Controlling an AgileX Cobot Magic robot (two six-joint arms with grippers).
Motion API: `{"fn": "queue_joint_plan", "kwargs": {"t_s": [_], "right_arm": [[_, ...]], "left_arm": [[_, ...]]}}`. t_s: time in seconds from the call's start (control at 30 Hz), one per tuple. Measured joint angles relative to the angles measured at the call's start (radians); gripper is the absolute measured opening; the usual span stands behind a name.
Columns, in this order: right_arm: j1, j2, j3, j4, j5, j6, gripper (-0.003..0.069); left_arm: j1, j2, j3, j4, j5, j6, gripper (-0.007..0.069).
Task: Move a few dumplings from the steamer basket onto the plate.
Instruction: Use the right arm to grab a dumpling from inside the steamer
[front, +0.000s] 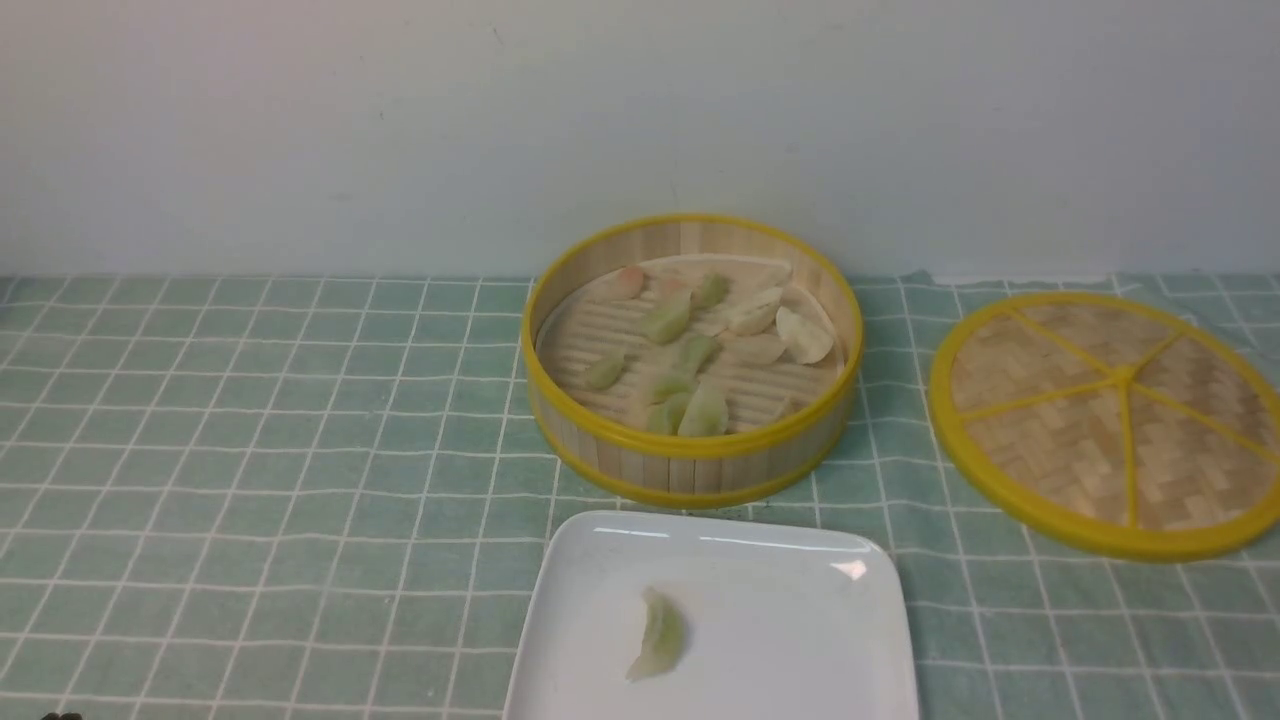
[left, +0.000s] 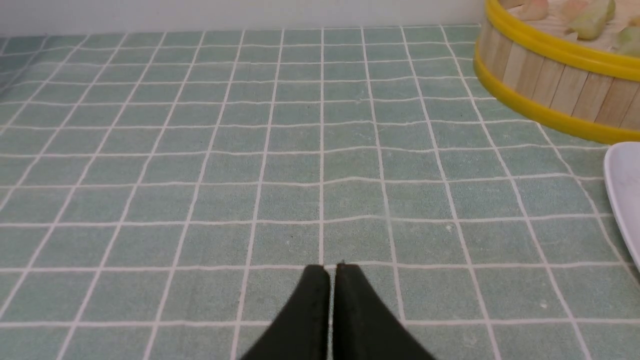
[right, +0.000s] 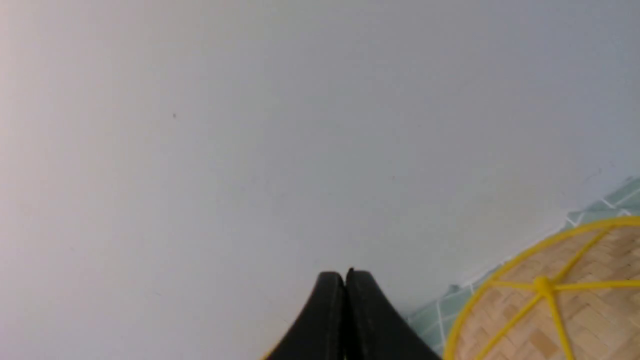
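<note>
A flat woven disc (front: 1110, 420) with a yellow rim and yellow spokes is laid to the right of the steamer basket (front: 690, 468), apart from it. Part of the disc is also caught in the right wrist view.

The surface (front: 250, 420) is covered by a pale green cloth with a white grid, slightly wrinkled. It is bounded at the back by a plain pale wall (front: 400, 130).

The basket is placed near the middle of the surface, toward the wall. Roughly a dozen dumplings (front: 668, 318) are scattered on its slatted floor. The green ones lie mostly toward the front and centre, the cream-white ones to the right, and the pinkish ones at the back.

The plate (front: 780, 640) is set just in front of the basket, with a narrow strip of cloth between them. One green dumpling (front: 658, 637) is lying on it, left of its centre.

The left tool (left: 331, 270) is held low over bare cloth, well to the left of the basket. Its fingers are brought almost together and nothing is gripped. The right tool (right: 345, 274) is pointed at the wall, with its fingers pressed together and empty.
</note>
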Motion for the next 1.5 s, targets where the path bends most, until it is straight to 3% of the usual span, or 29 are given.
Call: {"fn": "queue_joint_plan", "kwargs": {"t_s": [0.13, 0.23, 0.33, 0.37, 0.4, 0.6, 0.8, 0.93, 1.2, 1.33, 1.5], "right_arm": [[0.001, 0.0, 0.0, 0.054, -0.075, 0.051, -0.0015], [0.023, 0.003, -0.075, 0.024, 0.0, 0.08, -0.0015], [0.094, 0.13, -0.343, -0.129, 0.274, 0.043, -0.0015], [0.099, 0.142, -0.343, -0.136, 0.292, 0.038, -0.0015], [0.145, 0.236, -0.473, -0.17, 0.44, -0.017, -0.0015], [0.334, 0.735, -0.921, -0.185, 0.883, -0.297, -0.0015], [0.431, 1.231, -1.287, -0.231, 1.159, -0.384, -0.0013], [0.468, 1.534, -1.537, -0.22, 1.223, -0.481, -0.0012], [0.442, 2.022, -2.086, -0.155, 1.299, -0.584, -0.001], [0.437, 2.185, -2.276, -0.14, 1.299, -0.593, -0.001], [0.437, 2.253, -2.338, -0.148, 1.302, -0.577, -0.001]], "left_arm": [[0.0, 0.0, 0.0, 0.0, 0.0, 0.0, -0.0006], [0.0, 0.0, 0.0, 0.0, 0.0, 0.0, -0.0006], [0.0, 0.0, 0.0, 0.0, 0.0, 0.0, -0.0006], [0.0, 0.0, 0.0, 0.0, 0.0, 0.0, -0.0006], [0.0, 0.0, 0.0, 0.0, 0.0, 0.0, -0.0006], [0.0, 0.0, 0.0, 0.0, 0.0, 0.0, -0.0006], [0.0, 0.0, 0.0, 0.0, 0.0, 0.0, -0.0006], [0.0, 0.0, 0.0, 0.0, 0.0, 0.0, -0.0006], [0.0, 0.0, 0.0, 0.0, 0.0, 0.0, -0.0006], [0.0, 0.0, 0.0, 0.0, 0.0, 0.0, -0.0006], [0.0, 0.0, 0.0, 0.0, 0.0, 0.0, -0.0006]]}}
